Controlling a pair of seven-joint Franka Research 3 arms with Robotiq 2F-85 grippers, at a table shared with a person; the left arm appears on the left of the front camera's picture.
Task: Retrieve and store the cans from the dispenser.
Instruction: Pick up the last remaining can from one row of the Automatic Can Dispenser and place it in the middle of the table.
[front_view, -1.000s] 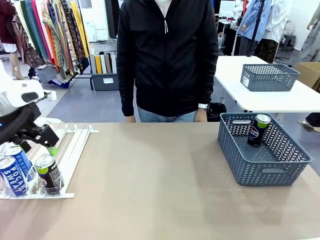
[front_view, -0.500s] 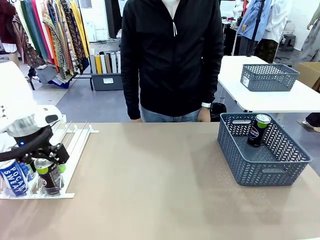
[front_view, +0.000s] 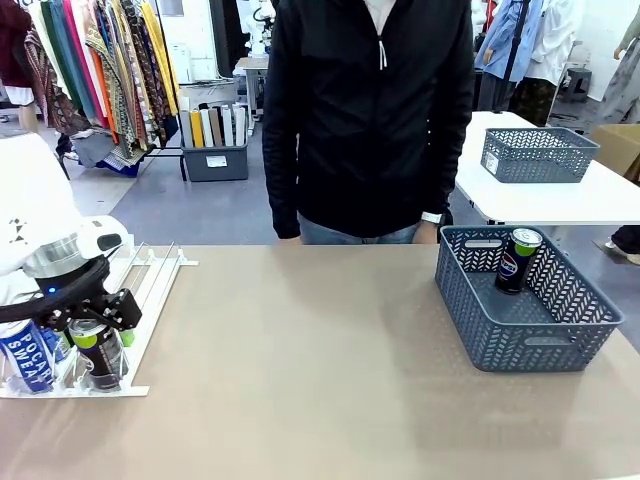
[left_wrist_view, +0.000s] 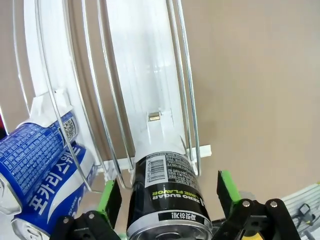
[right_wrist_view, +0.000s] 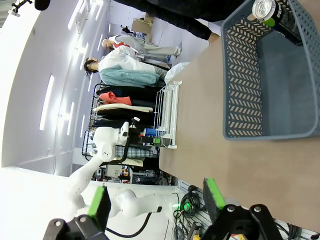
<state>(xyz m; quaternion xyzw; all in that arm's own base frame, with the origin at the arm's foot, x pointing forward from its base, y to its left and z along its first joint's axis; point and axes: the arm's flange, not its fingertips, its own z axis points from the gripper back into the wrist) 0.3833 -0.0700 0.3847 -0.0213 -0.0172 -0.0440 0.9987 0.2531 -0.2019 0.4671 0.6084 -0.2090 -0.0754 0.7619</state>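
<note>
Two green pads (left_wrist_view: 227, 185) of our left pincer (left_wrist_view: 168, 192) are standing wide apart, one on either side of the dark can (front_view: 100, 358). As far as we are seeing, neither pad is pressing it yet. That can is sitting at the near end of the dispenser (front_view: 150, 285), at the near left of the counter (front_view: 320, 350). Blue cans (front_view: 27, 355) are lying just beside it on its left.

We are judging the step in hand to be the grasp itself. To do it well, we are wanting the pads centred on the can's body, below its silver top. They are also needing to stay clear of the wire rails (left_wrist_view: 187, 100) running close along both sides, so that closing is catching the can and no wire. A firm but gentle squeeze is suiting thin aluminium. The lift is needing to go up over the near stop before heading right, lest the can snag.

Our right pincer (right_wrist_view: 156, 200) is hanging apart and empty, with the grey basket (front_view: 480, 340) ahead of it. A Pepsi can (front_view: 517, 262) is already resting at the basket's far wall.
</note>
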